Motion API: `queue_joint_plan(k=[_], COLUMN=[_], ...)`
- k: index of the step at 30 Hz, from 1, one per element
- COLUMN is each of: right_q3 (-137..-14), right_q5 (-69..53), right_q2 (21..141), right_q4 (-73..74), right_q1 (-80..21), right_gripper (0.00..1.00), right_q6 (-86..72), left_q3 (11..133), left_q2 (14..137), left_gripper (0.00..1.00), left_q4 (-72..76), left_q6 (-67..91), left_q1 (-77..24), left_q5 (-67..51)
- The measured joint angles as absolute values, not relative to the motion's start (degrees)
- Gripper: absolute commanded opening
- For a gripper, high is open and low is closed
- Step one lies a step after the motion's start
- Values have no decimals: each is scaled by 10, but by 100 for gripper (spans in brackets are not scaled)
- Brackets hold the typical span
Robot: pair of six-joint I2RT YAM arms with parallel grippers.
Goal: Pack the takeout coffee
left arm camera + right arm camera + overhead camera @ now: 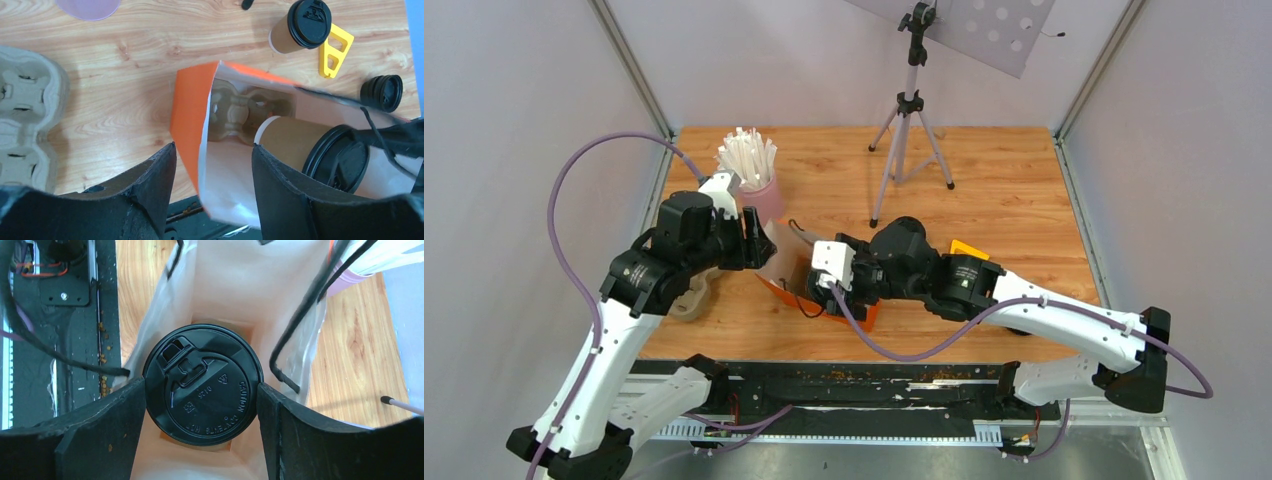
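From the top, both arms crowd the orange bag (864, 315) mid-table, with the left gripper (757, 240) at its rim and the right gripper (822, 285) at its mouth. Left wrist view: those jaws stand wide, holding nothing, the bag's edge between them, and the takeout coffee (295, 142) leans inside over a pulp tray (235, 107). Right wrist view: fingers (115, 425) clamp both sides of the black lid (202, 385), cup deep in the bag.
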State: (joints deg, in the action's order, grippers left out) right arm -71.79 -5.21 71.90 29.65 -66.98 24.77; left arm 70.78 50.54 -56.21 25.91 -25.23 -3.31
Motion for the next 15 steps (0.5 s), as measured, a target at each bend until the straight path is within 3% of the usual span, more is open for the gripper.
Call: queue_joint_plan(k=[10,15], right_q3=[-693,-691], right_q5=[-27,-18], right_q2=[699,696], right_q4=[309,309], right_q1=[-697,-697], right_gripper=[51,50], right_q6=[290,300], left_q3=[675,673], left_q2=[504,503], left_gripper=[52,25], left_q4=[-519,-514], left_q6=[251,242], left_q1=[-252,-252], left_q5=[-42,-44])
